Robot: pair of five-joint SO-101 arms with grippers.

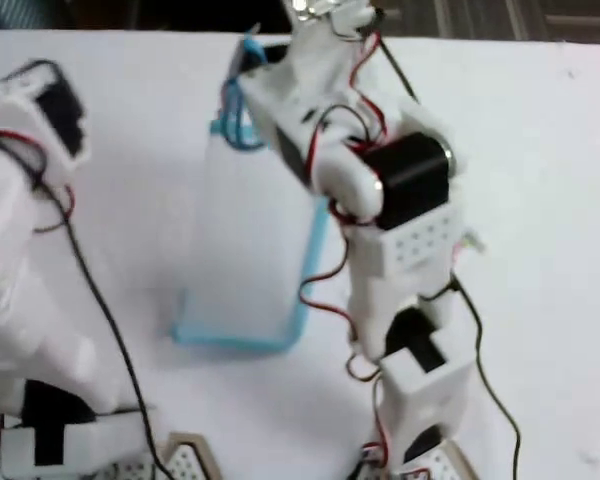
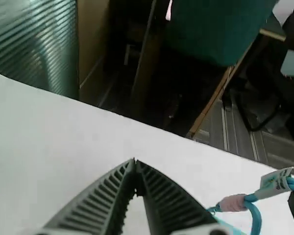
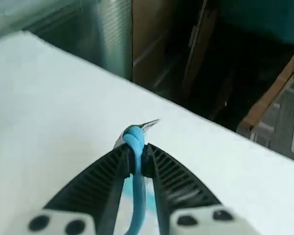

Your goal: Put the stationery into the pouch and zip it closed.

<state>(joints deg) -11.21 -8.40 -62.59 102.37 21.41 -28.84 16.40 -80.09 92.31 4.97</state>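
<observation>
Flat clear pouch [image 1: 248, 250], blue-edged, its blue cord [image 3: 134, 138] in right pincer [image 3: 136, 152]

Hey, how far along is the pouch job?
Done: unclear, what the pouch holds is too blurred to tell. In hand: the right claw is shut on the blue cord at the pouch's far end. To do: likely zipping it closed; the left claw is shut, holding nothing.

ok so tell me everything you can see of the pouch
The pouch is a flat rectangular sleeve, translucent white as it looks, with light blue edging. It lies on the white table. A blue cord at its far end is pinched in the right gripper; the cord carries a pink bead and a white tag. Whether the zip is open cannot be told.
</observation>
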